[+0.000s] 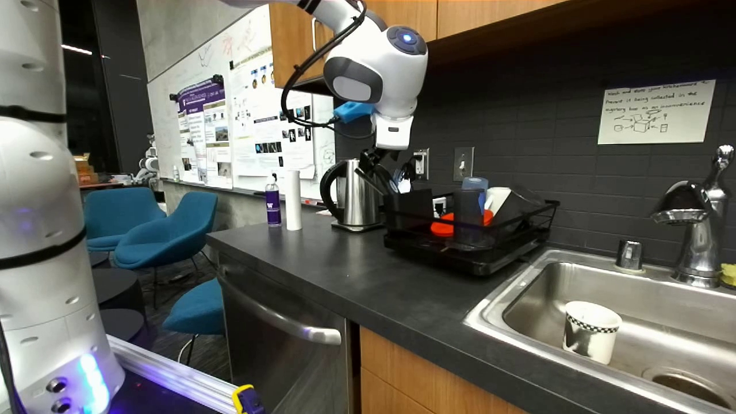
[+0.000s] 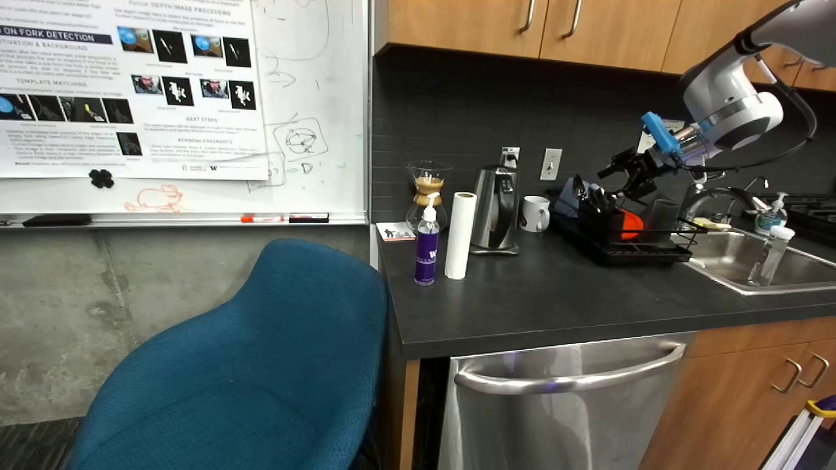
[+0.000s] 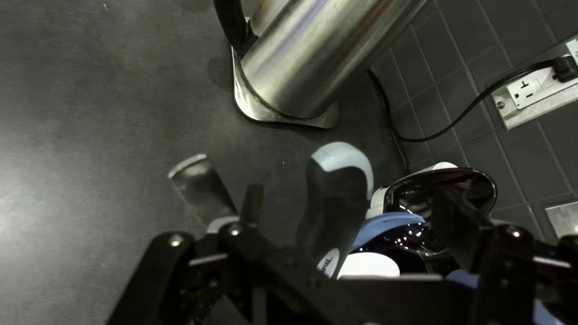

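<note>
While your gripper (image 3: 349, 194) hangs at one end of the dish rack (image 2: 640, 254), its fingers (image 3: 252, 205) stand wide apart, a dark, pale-tipped handle (image 3: 334, 198) rising between them. In your wrist view, the kettle (image 3: 311, 67) is at that handle's twelve o'clock, the wall outlet (image 3: 524, 92) at two, a glossy black utensil (image 3: 413, 194) at three, and a metal handle (image 3: 201, 189) at nine.

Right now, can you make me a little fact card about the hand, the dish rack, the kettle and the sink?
Hand: open, jaws apart
Nearest to it: a dark handle with a pale end, between the jaws, not squeezed
Dish rack: black, with a red dish in it
Kettle: silver, standing upright
Sink: has a checkered cup inside
</note>
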{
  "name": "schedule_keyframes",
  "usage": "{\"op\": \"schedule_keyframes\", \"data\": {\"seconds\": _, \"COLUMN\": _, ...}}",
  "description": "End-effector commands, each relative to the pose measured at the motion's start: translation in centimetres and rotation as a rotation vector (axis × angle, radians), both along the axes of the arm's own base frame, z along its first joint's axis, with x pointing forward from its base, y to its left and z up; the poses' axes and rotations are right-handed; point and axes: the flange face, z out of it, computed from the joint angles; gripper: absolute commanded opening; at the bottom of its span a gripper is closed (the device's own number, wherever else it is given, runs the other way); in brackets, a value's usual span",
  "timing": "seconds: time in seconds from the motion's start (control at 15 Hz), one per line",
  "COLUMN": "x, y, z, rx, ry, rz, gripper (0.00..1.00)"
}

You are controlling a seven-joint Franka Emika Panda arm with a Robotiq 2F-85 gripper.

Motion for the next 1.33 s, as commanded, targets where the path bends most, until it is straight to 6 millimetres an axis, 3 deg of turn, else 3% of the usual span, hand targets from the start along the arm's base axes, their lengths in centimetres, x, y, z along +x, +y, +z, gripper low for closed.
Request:
{"op": "schedule_keyframes", "data": {"seconds": 0.0, "x": -0.5, "y": -0.7, "z": 0.6, "rx": 0.016, "ry": -0.010, "rz": -0.022, "gripper": 1.00}}
{"op": "schedule_keyframes", "data": {"seconds": 0.87, "x": -0.3, "y": -0.3, "z": -0.6, "rx": 0.033, "ry": 0.009, "rz": -0.010, "gripper": 1.00}}
{"op": "schedule_keyframes", "data": {"seconds": 1.27, "x": -0.7, "y": -0.6, "z": 2.3, "rx": -0.030, "ry": -0.018, "rz": -0.002, "gripper": 1.00}}
